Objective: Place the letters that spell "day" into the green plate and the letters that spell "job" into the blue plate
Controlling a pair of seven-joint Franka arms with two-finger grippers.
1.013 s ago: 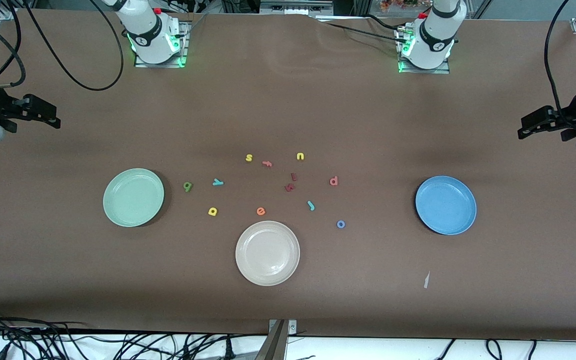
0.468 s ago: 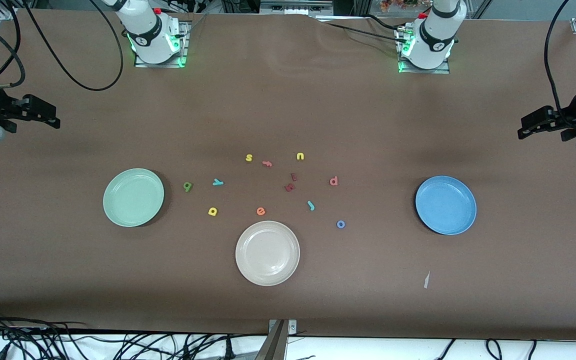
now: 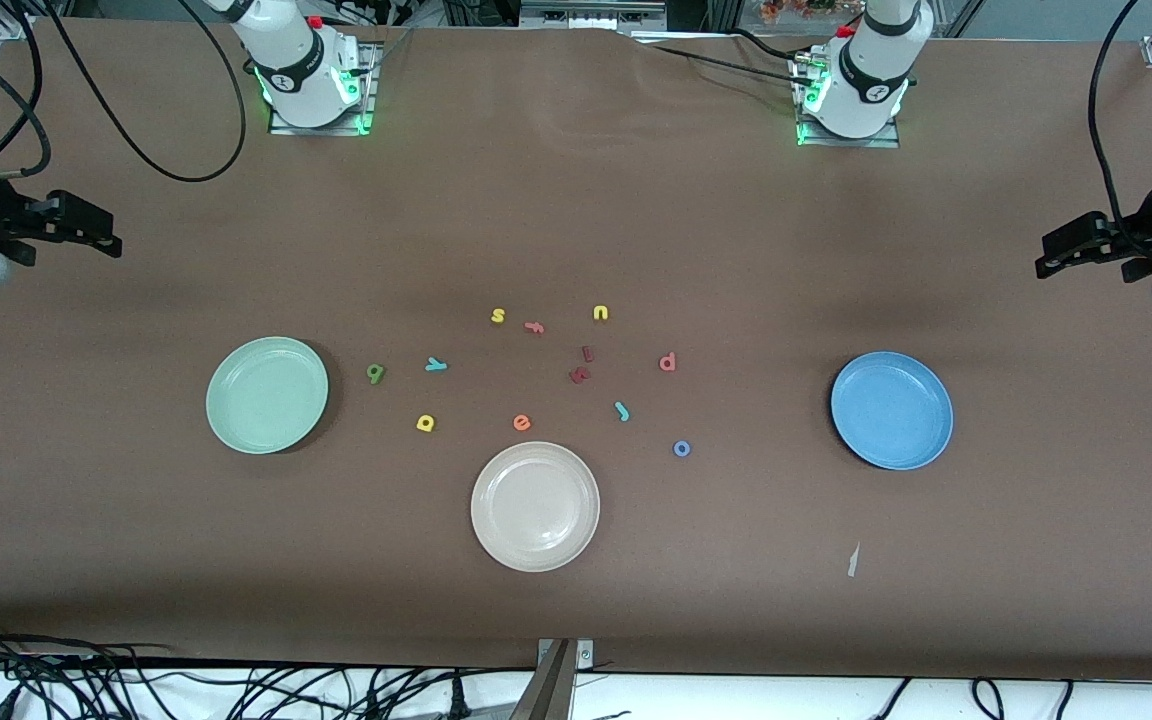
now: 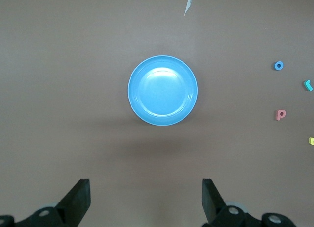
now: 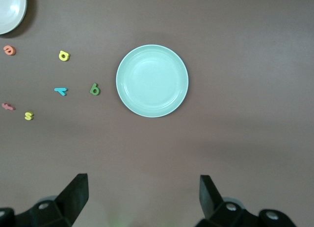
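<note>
Though both plates lay empty, nothing was sorted: b (image 3: 375, 373), y (image 3: 436, 365), a (image 3: 425, 423) sat beside the green plate (image 3: 236, 425); d (image 3: 668, 362), j (image 3: 622, 411), o (image 3: 682, 449) toward the blue plate (image 3: 921, 450). Left gripper (image 3: 1046, 262) and right gripper (image 3: 108, 242) waited, spread, over the desk ends.

The only visible change is slight and sits at the right arm's end of the worktop. The right tool (image 3: 114, 240), hanging over bare worktop there with its jaws spread wide, has stayed in place in the front view. The black cable (image 3: 46, 140) looping above it now hangs in a slightly different curve than a second ago.
</note>
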